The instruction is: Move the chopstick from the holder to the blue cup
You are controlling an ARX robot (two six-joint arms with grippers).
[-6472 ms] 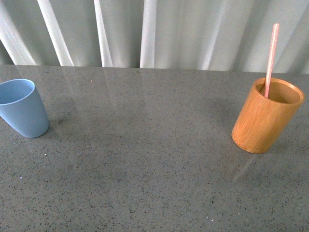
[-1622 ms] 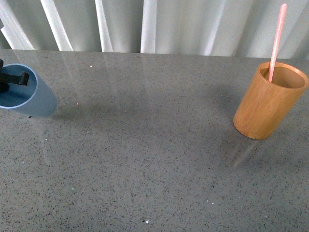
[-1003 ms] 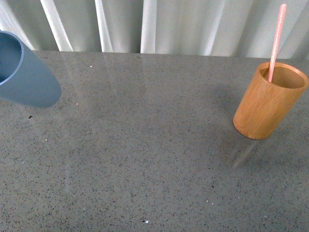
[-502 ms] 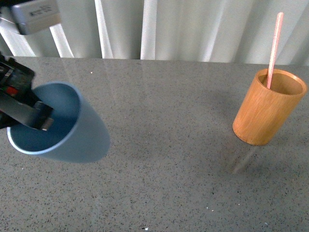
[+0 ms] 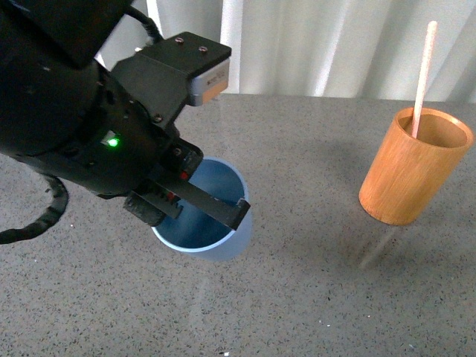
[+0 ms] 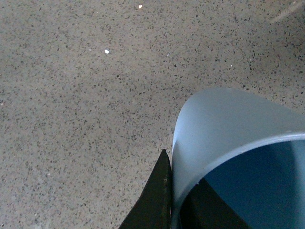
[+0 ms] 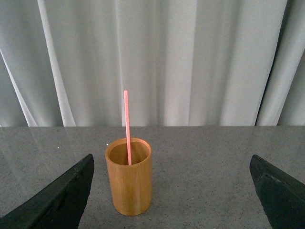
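Pinching the rim of one blue cup (image 5: 195,232), my left hand (image 5: 236,214) sits toward nine o'clock; only the right wrist view shows my right hand (image 7: 171,164), spread wide, facing one chopstick (image 7: 127,126) upright in one holder (image 7: 128,183).

You have soft, bright daylight coming through the white curtain (image 5: 335,44) beyond the worktop's (image 5: 312,297) far edge, and shadows stay faint. The polished stone mirrors the curtain folds as pale streaks and shows a dim reflection of the chopstick (image 5: 422,74) in front of the holder (image 5: 413,167). Your front view's wide lens tilts the holder outward. The left arm (image 5: 67,111) reads almost black. In the left wrist view the blue cup (image 6: 228,129) looks slightly soft.
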